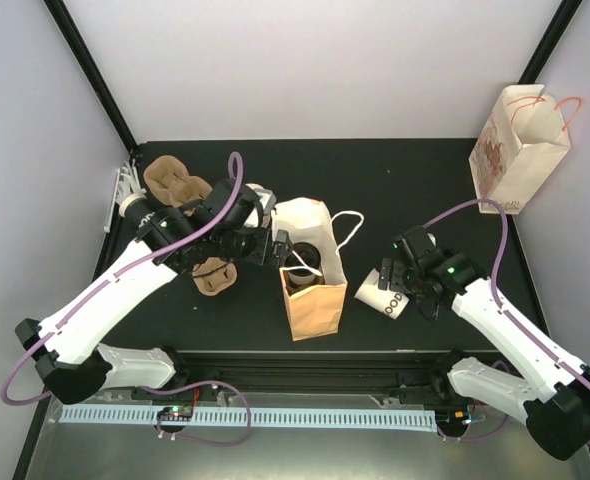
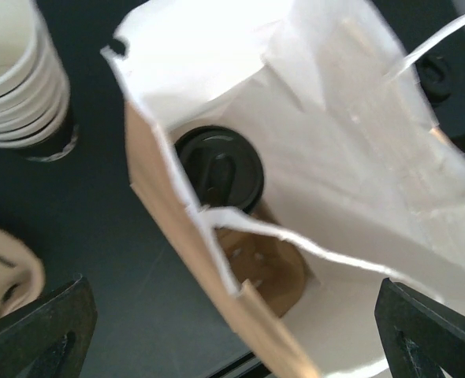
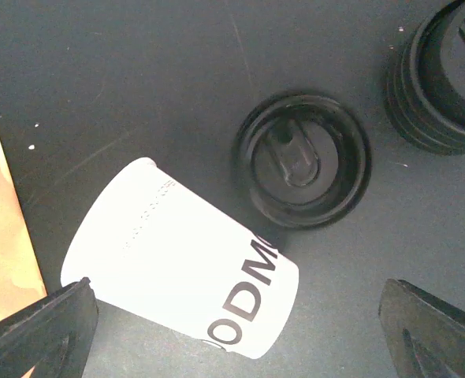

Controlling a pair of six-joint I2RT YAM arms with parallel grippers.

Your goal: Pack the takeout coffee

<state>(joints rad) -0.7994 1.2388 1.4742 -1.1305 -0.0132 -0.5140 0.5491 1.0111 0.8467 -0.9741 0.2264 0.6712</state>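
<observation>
A takeout coffee (image 2: 219,168) with a black lid stands upright inside the open brown paper bag (image 2: 358,142), beside a pulp carrier cell (image 2: 268,268). From above, the same cup (image 1: 305,262) shows in the bag (image 1: 313,300). My left gripper (image 2: 232,350) hovers open over the bag's near rim (image 1: 278,248), its fingers (image 2: 35,331) wide apart and holding nothing. A lidless white paper cup (image 3: 181,287) lies on its side on the table. My right gripper (image 3: 232,346) stands open above it (image 1: 393,280), not gripping it. A loose black lid (image 3: 301,160) lies upside down just beyond the cup.
A stack of black lids (image 3: 445,79) sits past the loose lid. A stack of white cups (image 2: 16,71) stands left of the bag. Brown cup carriers (image 1: 175,180) (image 1: 215,275) lie at the left. A second, printed paper bag (image 1: 520,145) stands at the far right.
</observation>
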